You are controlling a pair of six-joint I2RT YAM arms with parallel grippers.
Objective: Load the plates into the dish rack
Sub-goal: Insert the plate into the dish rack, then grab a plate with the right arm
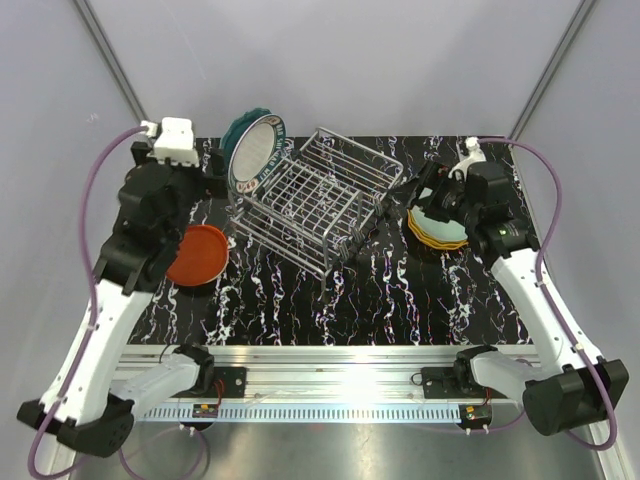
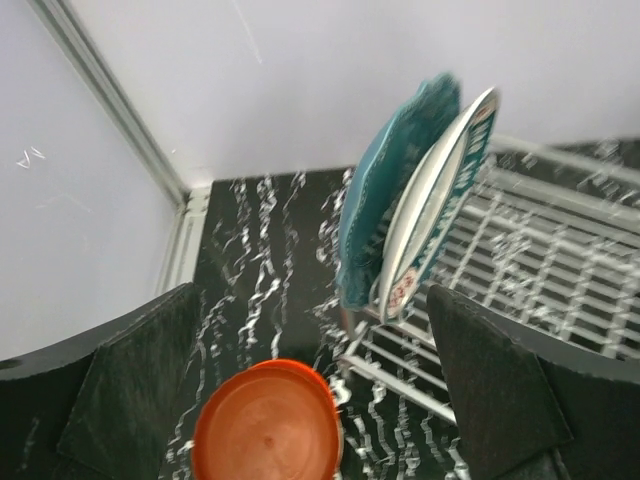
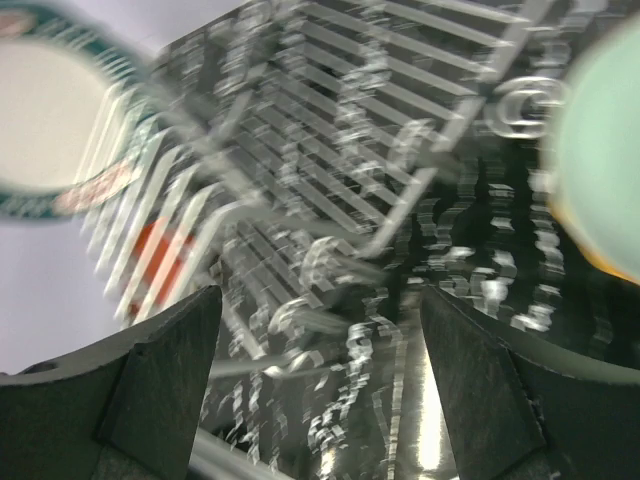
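Dish rack (image 1: pixel 322 203) of silver wire with grid sides, on the far middle of the desk (image 1: pixel 300 300), set askew to the desk's edges. Two plates standing on edge in the slots at its far-left end: a cream plate (image 1: pixel 252 156) with a teal rim, face toward the near edge, and a scalloped teal plate (image 1: pixel 240 124) close behind it, both tilted slightly. Remaining slots of the rack unfilled.

Red-orange plate (image 1: pixel 198 255) lying flat on the desk near the left edge, just beside the rack's near-left corner, partly hidden under the left arm. Stack of plates (image 1: pixel 438 228) flat near the right edge, mint green on top with a yellow-orange rim showing beneath; number in the stack not discernible.

Left hand (image 2: pixel 310 300) above the red-orange plate, fingers wide apart with nothing between them, pointing toward the two racked plates. Right hand (image 3: pixel 318 300) between the rack's right end and the stack, fingers likewise spread and holding nothing; its wrist view blurred, with rack wires ahead and the mint plate at the right margin.

Desk surface black with white marbled veins, pale walls on three sides.
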